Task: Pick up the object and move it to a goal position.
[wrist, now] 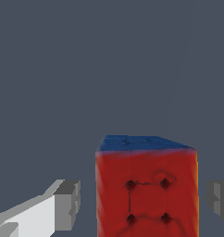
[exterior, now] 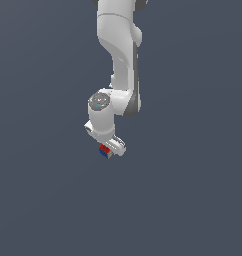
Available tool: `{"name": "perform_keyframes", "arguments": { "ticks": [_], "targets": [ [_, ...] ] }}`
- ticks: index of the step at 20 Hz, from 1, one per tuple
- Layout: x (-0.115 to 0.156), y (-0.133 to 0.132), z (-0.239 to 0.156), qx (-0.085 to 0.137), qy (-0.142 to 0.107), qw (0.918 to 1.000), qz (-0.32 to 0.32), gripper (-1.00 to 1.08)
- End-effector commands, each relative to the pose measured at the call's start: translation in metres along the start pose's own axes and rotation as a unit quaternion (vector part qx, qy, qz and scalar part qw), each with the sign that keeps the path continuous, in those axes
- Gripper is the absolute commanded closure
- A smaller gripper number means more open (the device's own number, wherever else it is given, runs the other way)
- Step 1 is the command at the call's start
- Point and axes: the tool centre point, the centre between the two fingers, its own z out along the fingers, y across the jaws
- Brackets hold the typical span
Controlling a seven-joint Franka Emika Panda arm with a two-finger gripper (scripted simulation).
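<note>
My gripper [exterior: 109, 151] hangs at the end of my white arm [exterior: 120, 65], over a plain dark grey floor [exterior: 43, 200]. The little cube [exterior: 105, 151] sits right at the tip of my gripper, a bit toward the exterior view's left of the tip. It looks much smaller than my gripper there, with red on top and blue below.

In the wrist view the cube [wrist: 146, 190] is very close and fills the space between my two fingers. Its big red face has four dark dots joined by thin lines, and a blue face shows along its far edge. One grey finger [wrist: 67, 203] stands on one side of the cube and the other finger [wrist: 219, 201] on the other side. I can see a gap of grey floor [wrist: 109, 65] between each finger and the cube, so my jaws are spread wide and are not touching it.
</note>
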Motion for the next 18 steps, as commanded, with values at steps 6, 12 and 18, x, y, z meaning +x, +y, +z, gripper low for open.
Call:
{"name": "perform_keyframes", "arguments": {
  "ticks": [6,12,18],
  "targets": [
    [0.0003,-0.0003,0.0213,0.000,0.000,1.0000,0.001,-0.92],
    [0.0004,-0.0004,0.0216,0.000,0.000,1.0000,0.001,1.08],
    [0.0000,-0.0008,0.0209,0.000,0.000,1.0000,0.001,1.08]
  ]
}}
